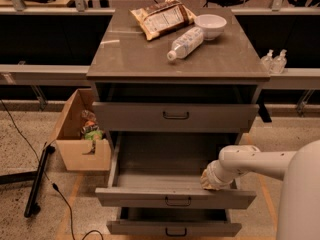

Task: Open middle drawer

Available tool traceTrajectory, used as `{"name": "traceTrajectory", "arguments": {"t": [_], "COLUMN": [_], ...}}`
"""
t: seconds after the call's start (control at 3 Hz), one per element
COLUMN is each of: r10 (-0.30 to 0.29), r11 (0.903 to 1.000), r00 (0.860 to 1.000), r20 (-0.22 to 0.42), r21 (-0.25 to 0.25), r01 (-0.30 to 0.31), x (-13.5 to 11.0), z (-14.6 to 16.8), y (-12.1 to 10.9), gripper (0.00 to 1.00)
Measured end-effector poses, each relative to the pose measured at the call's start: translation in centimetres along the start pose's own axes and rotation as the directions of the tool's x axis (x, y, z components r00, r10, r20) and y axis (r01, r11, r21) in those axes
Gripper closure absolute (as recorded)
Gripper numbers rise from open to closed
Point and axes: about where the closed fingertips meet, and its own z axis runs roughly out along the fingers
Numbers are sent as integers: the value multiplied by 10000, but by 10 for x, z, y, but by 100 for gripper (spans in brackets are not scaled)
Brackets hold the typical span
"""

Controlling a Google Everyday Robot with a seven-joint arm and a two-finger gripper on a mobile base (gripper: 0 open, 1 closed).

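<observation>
- At the cabinet's second tier, the middle drawer (145,198) stands pulled well out. We see its bare floor and both side walls, and its front panel projects clearly past the top drawer (135,116) above it.
- The small dark pull handle (178,201) sits centred on that panel, and the hand is not on it.
- The hand (211,179) is low at the drawer's right end, just behind the front panel, over the inside right corner. The pale arm (260,161) reaches in from the right. Contact with the panel's inner edge looks likely but is hidden from us. We cannot tell whether the hand is spread or pressed together.
- The lowest drawer (150,228) shows a little below, less far out than the middle one.
- The counter (125,59) carries a snack bag (161,16), a bottle (186,43) lying on its side and a white bowl (210,25), all well apart from the hand.
- Progress, our judgement: the opening itself looks done or very nearly done. What is left is at most a little more travel, then getting the hand clear of the drawer.
</observation>
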Motion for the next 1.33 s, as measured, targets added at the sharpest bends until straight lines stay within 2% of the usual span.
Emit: {"name": "traceTrajectory", "arguments": {"t": [0.33, 0.67, 1.0, 1.33], "r10": [131, 200, 255, 179], "r11": [9977, 9884, 9808, 9854], "r00": [9998, 9993, 9985, 9978], "r20": [159, 310, 492, 633], "r21": [-663, -1514, -1942, -1702], "r01": [-120, -151, -155, -69], "x": [-2, -7, -10, -11], "z": [-11, -19, -26, -31], "y": [20, 43, 56, 53], "gripper": [100, 100, 100, 100]}}
